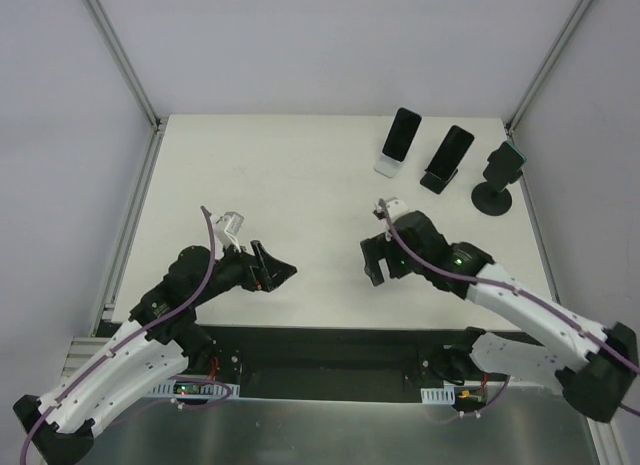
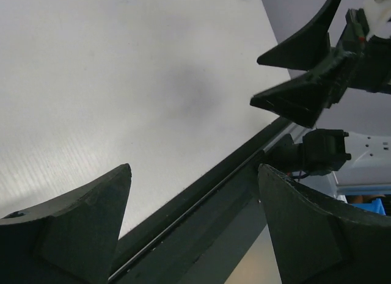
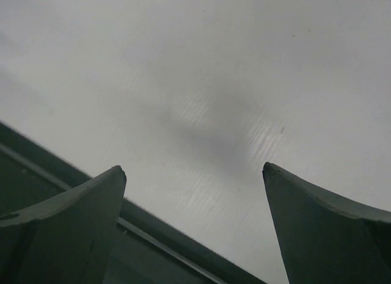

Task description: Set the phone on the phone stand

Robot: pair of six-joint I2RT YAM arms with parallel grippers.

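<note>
In the top view a dark phone (image 1: 403,131) leans on a white stand (image 1: 387,166) at the back right. A second dark phone (image 1: 452,147) leans on a black stand (image 1: 435,180). A teal-edged phone (image 1: 506,162) sits on a black round-based stand (image 1: 492,199). My left gripper (image 1: 276,266) is open and empty over the near middle of the table. My right gripper (image 1: 373,264) is open and empty, facing it. In the left wrist view my left gripper (image 2: 192,169) frames the table's near edge, and the right gripper (image 2: 305,73) shows at upper right. The right wrist view shows my right gripper (image 3: 194,169) open over bare table.
The white table (image 1: 300,175) has metal frame rails along its left (image 1: 130,220) and right sides. Its dark near edge (image 2: 201,192) runs just below both grippers. The arm bases and cables sit beyond that edge.
</note>
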